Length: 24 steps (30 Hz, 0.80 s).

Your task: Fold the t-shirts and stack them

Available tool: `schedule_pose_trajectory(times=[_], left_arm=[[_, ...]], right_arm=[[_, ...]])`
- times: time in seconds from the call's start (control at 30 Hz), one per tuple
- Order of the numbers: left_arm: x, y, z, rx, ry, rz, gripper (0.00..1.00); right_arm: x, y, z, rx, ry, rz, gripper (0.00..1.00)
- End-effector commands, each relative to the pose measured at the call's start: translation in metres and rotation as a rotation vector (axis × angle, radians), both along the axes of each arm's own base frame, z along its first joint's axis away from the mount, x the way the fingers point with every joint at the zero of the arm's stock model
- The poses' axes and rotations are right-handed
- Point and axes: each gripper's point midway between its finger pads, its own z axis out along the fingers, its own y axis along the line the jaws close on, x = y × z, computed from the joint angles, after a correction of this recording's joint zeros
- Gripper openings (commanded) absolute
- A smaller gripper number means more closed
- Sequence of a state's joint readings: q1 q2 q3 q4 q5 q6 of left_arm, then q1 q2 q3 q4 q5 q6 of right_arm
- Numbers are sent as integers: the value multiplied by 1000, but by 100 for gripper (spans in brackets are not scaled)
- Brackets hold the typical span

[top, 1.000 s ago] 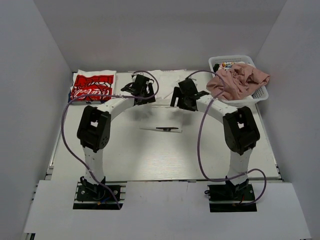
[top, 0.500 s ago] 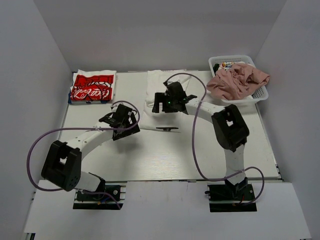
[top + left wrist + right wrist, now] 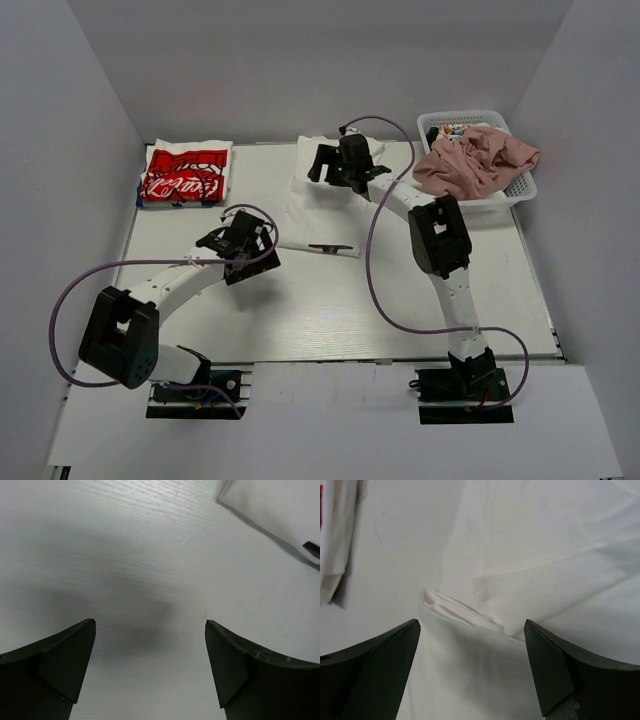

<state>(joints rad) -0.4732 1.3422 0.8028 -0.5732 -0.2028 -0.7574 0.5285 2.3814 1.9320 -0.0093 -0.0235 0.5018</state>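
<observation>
The large plain white t-shirt (image 3: 322, 205) lies partly folded at the back centre of the table, with a small dark mark near its front edge. My right gripper (image 3: 340, 163) is open and empty over its far part; the right wrist view shows its open jaws (image 3: 472, 622) above a creased fold of white cloth (image 3: 465, 611). My left gripper (image 3: 242, 247) is open and empty over bare table, left of the shirt's front corner (image 3: 280, 505). The red-print shirt (image 3: 185, 174) lies folded at the back left. The dusty-pink shirt (image 3: 475, 160) is heaped in the basket.
The white lattice basket (image 3: 520, 188) stands at the back right corner. Grey walls close in the table on three sides. Purple cables loop from both arms. An edge of the red-print shirt (image 3: 334, 555) shows at the left of the right wrist view.
My left arm has pulled back from the far centre to the table's near left. My right gripper has moved to the back over the white shirt, which now lies longer and flatter.
</observation>
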Motion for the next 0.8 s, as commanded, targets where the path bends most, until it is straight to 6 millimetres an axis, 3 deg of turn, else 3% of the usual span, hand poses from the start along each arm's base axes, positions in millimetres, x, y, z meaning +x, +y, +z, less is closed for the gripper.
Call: schedule_pose_trajectory(times=[0.0,0.03,0.07,0.1,0.13,0.17,0.2,0.23,0.27,0.3,0.37,0.47,0.53,0.57,0.6,0.77], left_arm=[[29,-6,21,7,-75,-1,100],[44,-5,24,23,-102,10,100],[50,-8,26,28,-113,-5,100],[57,-11,27,28,-129,-15,100],[72,-15,32,10,-167,-5,100],[79,-13,21,16,-140,-7,100],[84,-16,17,0,-123,-12,100],[95,-26,22,-40,-129,-26,100],[99,-32,18,-53,-120,-48,100],[103,-35,5,-65,-91,-62,100],[113,-46,4,-111,-88,-108,100],[118,-45,-11,-119,-51,-101,98],[118,-44,-16,-138,-41,-104,91],[122,-44,-14,-152,-52,-103,81],[118,-48,-16,-173,-43,-118,77],[111,-51,-31,-194,-38,-150,66]], right_arm=[[-11,-11,76,45,-105,28,90],[-25,-18,63,6,-81,32,90],[-45,-32,33,-41,-18,22,90],[-55,-39,92,6,-121,10,90],[-92,-59,33,-53,-1,8,90],[-105,-67,54,-24,-28,3,90],[-114,-74,56,22,-5,-23,90],[-139,-87,67,45,-10,-32,90],[-157,-97,42,30,32,-40,90],[-167,-98,39,38,42,-26,90],[-194,-105,29,52,90,1,90],[-211,-109,20,29,157,12,90],[-217,-112,12,31,181,15,90],[-221,-114,3,26,203,12,90],[-222,-113,0,24,208,12,90],[-222,-109,-19,39,255,0,90]])
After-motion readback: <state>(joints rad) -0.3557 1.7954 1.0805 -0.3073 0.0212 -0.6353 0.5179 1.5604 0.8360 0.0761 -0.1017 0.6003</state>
